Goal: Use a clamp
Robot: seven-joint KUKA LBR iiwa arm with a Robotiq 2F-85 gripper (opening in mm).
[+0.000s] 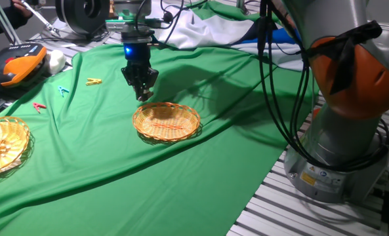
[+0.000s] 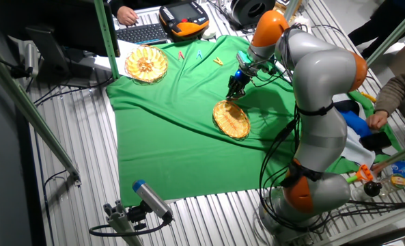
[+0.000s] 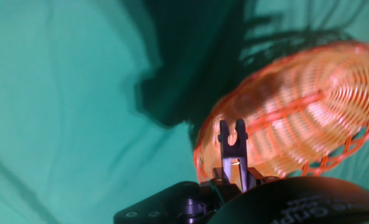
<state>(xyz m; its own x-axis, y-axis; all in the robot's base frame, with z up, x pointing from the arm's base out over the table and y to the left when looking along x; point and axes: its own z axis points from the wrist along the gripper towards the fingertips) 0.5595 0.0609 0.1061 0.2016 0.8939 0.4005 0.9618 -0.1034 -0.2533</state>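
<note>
My gripper (image 1: 142,94) hangs just above the far left rim of the small wicker basket (image 1: 181,136), fingers pointing down. In the hand view a tiny dark clamp (image 3: 233,149) sticks out from between my fingers, its forked end lying over the basket's rim (image 3: 203,146). The gripper is shut on the clamp. In the other fixed view the gripper (image 2: 233,92) sits just above the same basket (image 2: 220,120). The clamp is too small to make out in either fixed view.
Yellow (image 1: 94,82), blue (image 1: 63,90) and red (image 1: 39,106) clothespins lie on the green cloth to the left. A second wicker basket (image 1: 10,160) sits at the left edge. An orange teach pendant (image 1: 14,69) lies at the back left. The robot base (image 1: 342,151) stands at the right.
</note>
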